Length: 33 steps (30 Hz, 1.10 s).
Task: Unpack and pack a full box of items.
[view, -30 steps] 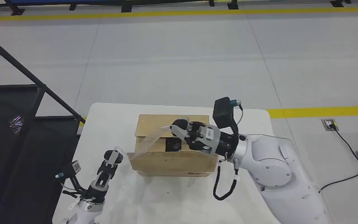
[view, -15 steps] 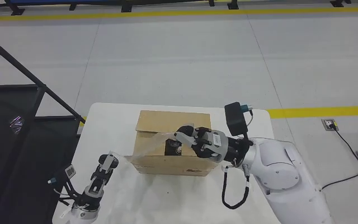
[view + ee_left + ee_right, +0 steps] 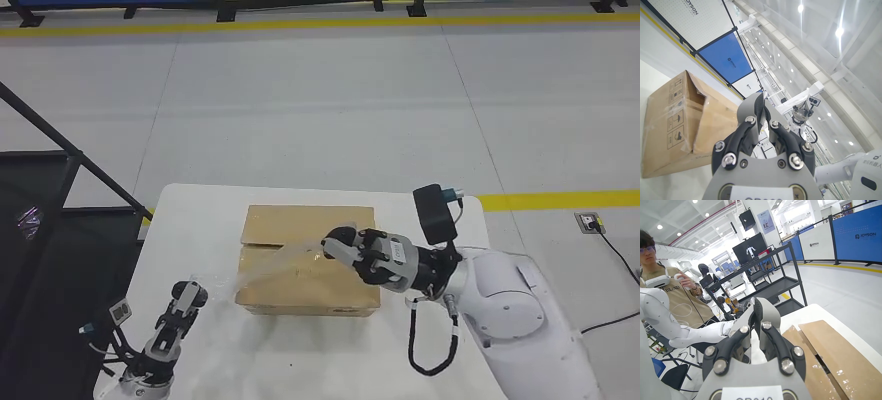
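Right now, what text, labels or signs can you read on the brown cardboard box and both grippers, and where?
Brown cardboard box, side panel: four framed handling symbols in a column, no words; top is up arrows, third an umbrella.
Box lower edge: faint lettering, too faint to read.
Left gripper, white label: cut off at the picture edge, unreadable.
Right gripper, white label: the same.
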### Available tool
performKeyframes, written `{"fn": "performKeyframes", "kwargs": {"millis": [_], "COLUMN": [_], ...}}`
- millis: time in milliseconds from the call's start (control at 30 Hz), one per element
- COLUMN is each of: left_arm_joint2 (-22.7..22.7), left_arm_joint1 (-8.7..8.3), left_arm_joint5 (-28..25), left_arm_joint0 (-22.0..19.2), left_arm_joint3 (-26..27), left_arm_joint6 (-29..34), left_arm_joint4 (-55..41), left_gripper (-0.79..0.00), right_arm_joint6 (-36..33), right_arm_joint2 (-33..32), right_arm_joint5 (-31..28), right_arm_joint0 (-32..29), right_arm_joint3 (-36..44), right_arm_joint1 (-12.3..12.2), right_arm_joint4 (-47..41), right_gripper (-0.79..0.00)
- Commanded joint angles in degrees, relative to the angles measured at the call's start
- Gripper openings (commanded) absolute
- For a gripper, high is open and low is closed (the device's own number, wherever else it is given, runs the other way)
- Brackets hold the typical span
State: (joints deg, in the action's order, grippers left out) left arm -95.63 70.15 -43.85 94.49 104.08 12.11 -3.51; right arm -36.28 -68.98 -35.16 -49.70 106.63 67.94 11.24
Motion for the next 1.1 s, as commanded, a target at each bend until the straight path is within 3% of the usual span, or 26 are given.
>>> {"fn": "performKeyframes", "kwargs": {"millis": [0,233,567,1067], "left_arm_joint2": [-0.26,-0.53,2.98,7.57], "left_arm_joint1": [0.06,0.03,0.31,0.80], "left_arm_joint5": [0.99,7.28,16.37,20.72], "left_arm_joint0": [-0.28,-4.00,-12.92,-19.34], "left_arm_joint3": [0.02,-1.16,-8.47,-16.24], "left_arm_joint6": [-1.03,-1.62,-2.42,-1.28], "left_arm_joint4": [-0.16,-0.77,3.56,4.76], "left_gripper": [-0.785,-0.785,-0.785,-0.785], "right_arm_joint6": [-0.15,-3.42,-6.43,-8.00], "right_arm_joint2": [-0.48,-1.27,1.78,4.59], "right_arm_joint5": [0.26,1.82,1.24,4.47], "right_arm_joint0": [-0.03,1.30,6.31,11.30], "right_arm_joint3": [0.00,-2.96,-14.58,-23.53], "right_arm_joint1": [-0.12,-0.61,-0.58,-0.34], "right_arm_joint4": [0.35,4.05,7.93,9.35], "right_gripper": [-0.785,-0.785,-0.785,-0.785]}}
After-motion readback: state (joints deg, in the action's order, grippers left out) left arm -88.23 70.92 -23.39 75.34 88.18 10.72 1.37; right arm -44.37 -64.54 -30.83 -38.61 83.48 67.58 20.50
